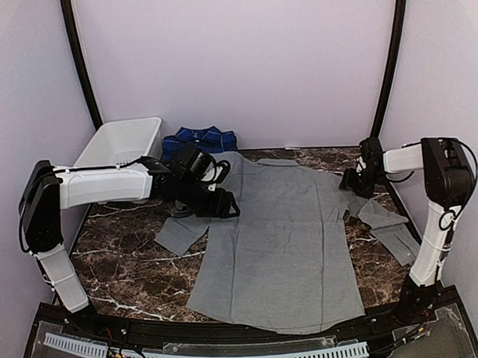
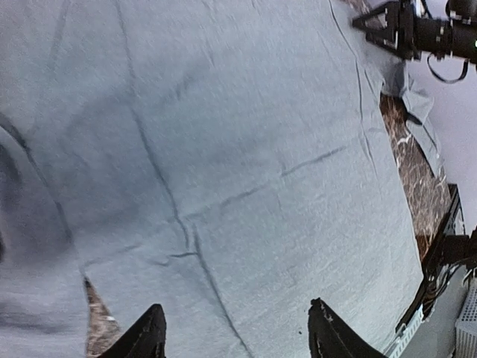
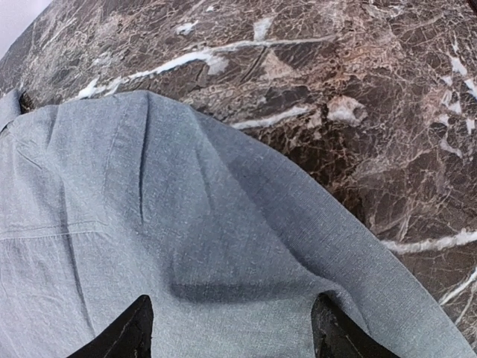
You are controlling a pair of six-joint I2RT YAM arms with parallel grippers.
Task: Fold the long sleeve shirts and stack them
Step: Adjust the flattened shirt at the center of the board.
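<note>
A plain light grey long sleeve shirt (image 1: pixel 281 248) lies spread flat on the dark marble table (image 1: pixel 124 265), hem toward the near edge and one sleeve out to each side. My left gripper (image 1: pixel 227 206) hovers over its left shoulder, open, with creased grey cloth (image 2: pixel 246 149) below the fingers (image 2: pixel 237 322). Over the shirt's right shoulder my right gripper (image 1: pixel 349 183) also stands open (image 3: pixel 231 313), above the grey cloth (image 3: pixel 149 224) where the sleeve begins. At the back, a dark blue plaid shirt (image 1: pixel 198 139) lies folded.
A white plastic basket (image 1: pixel 120 142) stands at the back left beside the plaid shirt. Bare marble (image 3: pixel 335 89) shows beyond the right shoulder. The right sleeve (image 1: pixel 390 230) reaches close to the right arm's base. Curved black poles rise along both back corners.
</note>
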